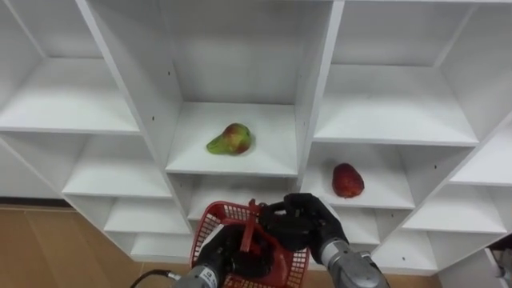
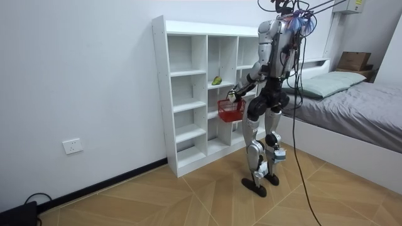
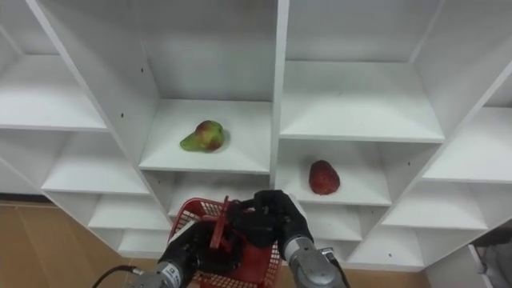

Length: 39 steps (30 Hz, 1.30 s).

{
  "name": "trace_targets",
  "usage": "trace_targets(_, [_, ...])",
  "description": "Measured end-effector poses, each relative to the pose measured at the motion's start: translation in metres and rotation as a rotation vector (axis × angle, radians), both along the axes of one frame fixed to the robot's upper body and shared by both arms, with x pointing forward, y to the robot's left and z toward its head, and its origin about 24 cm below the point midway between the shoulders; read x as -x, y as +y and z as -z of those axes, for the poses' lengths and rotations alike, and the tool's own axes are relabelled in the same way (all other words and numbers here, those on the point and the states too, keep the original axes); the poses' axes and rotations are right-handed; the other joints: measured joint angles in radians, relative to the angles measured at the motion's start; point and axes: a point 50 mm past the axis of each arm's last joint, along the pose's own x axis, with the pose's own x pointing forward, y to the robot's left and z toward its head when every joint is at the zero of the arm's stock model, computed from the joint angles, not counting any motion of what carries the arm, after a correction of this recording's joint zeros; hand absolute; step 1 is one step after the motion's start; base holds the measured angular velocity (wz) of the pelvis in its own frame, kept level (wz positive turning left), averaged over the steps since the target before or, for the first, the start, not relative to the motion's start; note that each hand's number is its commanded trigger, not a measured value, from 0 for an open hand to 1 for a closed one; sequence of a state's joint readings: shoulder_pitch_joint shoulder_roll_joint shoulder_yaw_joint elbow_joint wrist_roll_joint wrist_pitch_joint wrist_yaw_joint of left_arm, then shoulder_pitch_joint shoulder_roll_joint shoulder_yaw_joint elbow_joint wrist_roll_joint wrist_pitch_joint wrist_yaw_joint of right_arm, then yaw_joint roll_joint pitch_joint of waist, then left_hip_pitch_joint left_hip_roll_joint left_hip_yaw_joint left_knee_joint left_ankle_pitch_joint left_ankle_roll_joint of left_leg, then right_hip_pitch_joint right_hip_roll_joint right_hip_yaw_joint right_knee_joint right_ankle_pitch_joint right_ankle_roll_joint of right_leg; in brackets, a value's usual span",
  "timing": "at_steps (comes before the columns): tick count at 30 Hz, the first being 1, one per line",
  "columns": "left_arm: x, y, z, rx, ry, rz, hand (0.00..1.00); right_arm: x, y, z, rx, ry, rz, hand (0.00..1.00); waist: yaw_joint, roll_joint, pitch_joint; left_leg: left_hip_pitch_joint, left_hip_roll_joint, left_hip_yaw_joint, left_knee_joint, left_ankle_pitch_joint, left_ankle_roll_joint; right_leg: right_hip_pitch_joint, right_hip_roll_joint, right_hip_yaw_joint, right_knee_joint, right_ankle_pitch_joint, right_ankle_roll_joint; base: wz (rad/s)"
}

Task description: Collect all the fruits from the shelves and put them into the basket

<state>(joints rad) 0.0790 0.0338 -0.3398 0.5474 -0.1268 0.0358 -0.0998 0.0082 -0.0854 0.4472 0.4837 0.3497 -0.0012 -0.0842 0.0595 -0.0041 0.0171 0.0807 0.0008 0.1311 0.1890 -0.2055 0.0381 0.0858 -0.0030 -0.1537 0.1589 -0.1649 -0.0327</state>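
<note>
Standing at the white closet, I grip the red basket by its handle in my curled left hand. My right hand hovers over the basket, and I cannot tell its grip. The room view adds a bed behind me. The eye views show a pear and a red fruit on separate shelves.

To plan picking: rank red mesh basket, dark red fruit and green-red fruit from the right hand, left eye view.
1. Red mesh basket, under the right hand.
2. Dark red fruit, right column.
3. Green-red fruit, middle column, higher.
</note>
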Motion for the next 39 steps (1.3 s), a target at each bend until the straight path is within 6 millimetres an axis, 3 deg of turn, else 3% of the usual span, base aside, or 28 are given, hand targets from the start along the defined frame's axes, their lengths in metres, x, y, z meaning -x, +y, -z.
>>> trace_targets(14, [0.002,-0.001,0.001,-0.007,0.008,0.018,1.0,0.003,-0.004,0.007,0.024,0.025,0.003,0.0,-0.004,-0.01,0.0071,-0.001,0.0,-0.01,-0.002,0.0,0.0,0.007,-0.001,-0.024,-0.007,0.001,-0.001,0.02])
trace_targets(34, [0.002,0.001,0.002,-0.014,0.007,0.018,1.0,0.003,-0.004,0.007,0.041,0.012,-0.007,0.0,-0.01,-0.002,0.0033,0.001,-0.002,-0.015,-0.001,0.0,0.0,0.012,-0.004,-0.032,-0.007,0.001,0.0,0.0])
trace_targets(39, [0.002,0.004,0.002,-0.022,0.007,0.017,1.0,-0.003,-0.002,-0.003,0.049,-0.044,-0.032,0.0,-0.009,-0.002,0.0032,0.001,-0.006,-0.022,-0.001,0.0,0.0,0.015,-0.007,-0.033,-0.008,-0.002,0.002,0.02])
